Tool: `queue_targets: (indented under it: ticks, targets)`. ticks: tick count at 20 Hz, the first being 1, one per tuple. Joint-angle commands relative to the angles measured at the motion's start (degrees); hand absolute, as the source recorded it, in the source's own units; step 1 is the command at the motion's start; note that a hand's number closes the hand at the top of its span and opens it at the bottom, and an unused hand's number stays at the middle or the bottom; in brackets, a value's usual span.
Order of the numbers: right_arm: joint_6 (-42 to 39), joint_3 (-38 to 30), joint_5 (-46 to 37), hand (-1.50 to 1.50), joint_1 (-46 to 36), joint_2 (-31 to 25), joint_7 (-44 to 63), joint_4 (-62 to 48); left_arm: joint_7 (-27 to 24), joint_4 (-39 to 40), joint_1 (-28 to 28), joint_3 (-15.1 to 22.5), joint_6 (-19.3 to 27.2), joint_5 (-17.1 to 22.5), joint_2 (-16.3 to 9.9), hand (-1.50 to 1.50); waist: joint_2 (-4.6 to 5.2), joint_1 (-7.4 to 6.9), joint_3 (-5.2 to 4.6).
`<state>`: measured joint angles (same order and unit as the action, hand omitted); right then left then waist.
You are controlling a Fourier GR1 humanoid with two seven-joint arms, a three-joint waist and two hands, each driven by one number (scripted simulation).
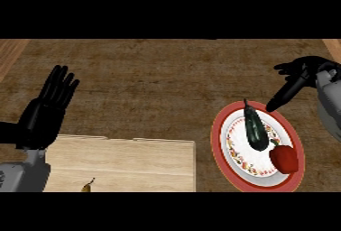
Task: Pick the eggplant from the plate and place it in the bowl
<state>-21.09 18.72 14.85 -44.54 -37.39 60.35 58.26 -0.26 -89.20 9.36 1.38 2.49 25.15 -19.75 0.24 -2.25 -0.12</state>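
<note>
A brown counter (153,85) filled most of the head view, and a pale wooden board (133,162) was seen lying on it near the lower edge, with a small yellowish object (87,186) at its near side, too little of it shown to be named. To the right of the board a red-rimmed plate (220,135) was set, and on it the eggplant (254,128) was laid lengthwise, its stem end pointing away toward the far rim, with a red tomato-like fruit (283,159) just beside its nearer end. No bowl was to be seen anywhere in the view. The eggplant was judged to be light, fairly stiff, and smooth-skinned enough to slip, so that a hold across its thicker middle was thought safer than one at the narrow stem, and care was thought needed not to nudge the red fruit. The right hand (301,74) was shown above and beyond the plate's far right rim, its fingers loosely spread and one finger (281,98) stretched down toward the eggplant's stem end; nothing was held by it, and contact with the eggplant could not be made out. The left hand (48,110) was held open and upright at the view's left, resting, with nothing in it.
</note>
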Motion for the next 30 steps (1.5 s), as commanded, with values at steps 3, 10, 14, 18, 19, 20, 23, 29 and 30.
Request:
queue_targets:
  ticks: [3, 10, 14, 18, 19, 20, 23, 29, 30]
  targets:
    - [-4.2, 0.2, 2.2, -1.5, -8.6, 4.4, 12.5, -5.6, -0.9, 0.6, -1.0, 0.0, -0.5, -1.3, 0.8, 0.0, -0.14, 1.15, 0.06]
    - [2.7, 2.5, 0.6, -1.5, -4.0, 8.8, 13.6, -1.0, 1.4, -3.4, -2.8, -1.8, 0.3, -0.8, 0.7, 0.0, -0.47, 2.01, 0.08]
    - [4.7, 4.9, -3.9, -1.5, 1.0, 7.0, 9.9, 2.9, 3.5, -0.4, 1.2, -4.6, -1.2, 1.4, -0.6, 0.0, -0.4, 2.68, 0.09]
    - [8.0, 5.1, -7.1, -1.5, 5.2, 6.8, 10.3, 11.3, -0.4, 0.2, -0.9, -3.4, -1.1, -1.8, 1.6, 0.0, -0.44, 2.92, 0.07]
    - [6.1, 4.3, -8.1, -1.5, 7.8, 5.6, 5.7, 9.1, -1.6, 1.6, -2.3, -4.2, -3.3, -0.8, 1.6, 0.0, -0.32, 2.62, 0.09]
    - [6.8, 4.4, -8.5, -1.5, 8.2, 6.1, 8.6, 12.3, 0.5, -3.4, -4.7, -2.9, -1.4, -1.8, 2.2, 0.0, -0.44, 2.43, 0.1]
    - [8.3, 4.4, -12.1, -1.5, 10.5, 8.3, 6.4, 12.7, -1.7, -0.9, -4.3, -3.2, -2.8, -2.9, 3.0, 0.0, -0.34, 2.31, 0.1]
    - [5.7, 2.5, -14.6, -1.5, 8.0, 11.7, 5.5, 6.6, 3.8, -2.2, 0.0, -4.3, -1.6, -2.4, 2.8, 0.0, -0.23, 1.96, 0.12]
    - [5.0, 1.8, -14.2, -1.5, 10.8, 10.8, 5.5, 9.7, 1.6, -2.3, -2.6, -4.3, -2.2, -3.1, 3.6, 0.0, -0.3, 2.13, 0.11]
